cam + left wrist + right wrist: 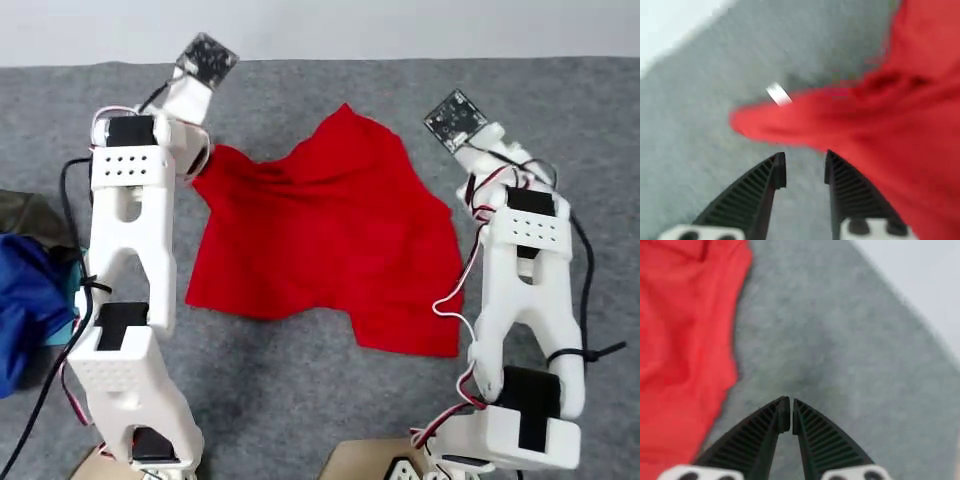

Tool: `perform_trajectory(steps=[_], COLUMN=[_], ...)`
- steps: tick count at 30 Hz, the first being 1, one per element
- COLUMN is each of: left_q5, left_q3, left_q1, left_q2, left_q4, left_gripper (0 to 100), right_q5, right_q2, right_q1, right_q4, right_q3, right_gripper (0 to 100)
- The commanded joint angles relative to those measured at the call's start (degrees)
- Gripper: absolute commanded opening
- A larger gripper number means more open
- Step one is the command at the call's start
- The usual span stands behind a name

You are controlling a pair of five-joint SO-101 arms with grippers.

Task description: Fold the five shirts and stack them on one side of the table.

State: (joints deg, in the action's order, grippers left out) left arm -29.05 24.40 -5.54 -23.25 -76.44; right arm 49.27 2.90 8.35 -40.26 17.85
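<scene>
A red shirt lies spread but wrinkled on the grey table, between the two arms. One sleeve reaches toward the left arm. My left gripper hovers just short of that sleeve's end, open by a narrow gap with nothing in it. A small white tag shows near the sleeve. The right arm stands beside the shirt's other side. My right gripper is shut and empty over bare table, with the shirt's edge a little to one side.
A pile of blue cloth and dark cloth sits at the table's left edge beside the left arm. Brown cardboard shows at the near edge. A pale wall bounds the table's far edge.
</scene>
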Motion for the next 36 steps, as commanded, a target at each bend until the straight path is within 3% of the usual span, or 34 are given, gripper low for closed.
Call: perform_trajectory(steps=[1,9,16,21,25,32,36], left_q5=[0.7,4.57,12.22,14.68,14.68,14.86,16.44], left_q3=[2.51,2.15,-2.77,-11.12,-20.53,-33.45,-36.62], left_q1=[0.26,0.18,-2.2,-3.96,-3.52,-3.87,-3.96], left_q2=[0.7,0.53,1.23,7.74,18.11,26.29,26.29], left_q4=[-11.08,-24.0,-24.09,-24.09,-22.95,-14.15,-11.52], left_gripper=[16,16,16,16,16,16,16], right_q5=[-4.31,-14.24,-20.92,-22.51,-23.12,-29.01,-31.12], right_q2=[1.54,1.45,0.92,1.36,1.45,1.54,1.45], right_q1=[-0.84,-2.51,-6.81,-5.76,-3.03,-1.27,-3.03], right_q4=[-8.48,-32.04,-49.71,-57.36,-60.18,-54.64,-50.42], right_q3=[-0.97,-5.1,-9.32,-9.14,-9.05,-3.87,1.23], right_gripper=[0.9,1.1,0.9,0.9,0.9,2.0,17.0])
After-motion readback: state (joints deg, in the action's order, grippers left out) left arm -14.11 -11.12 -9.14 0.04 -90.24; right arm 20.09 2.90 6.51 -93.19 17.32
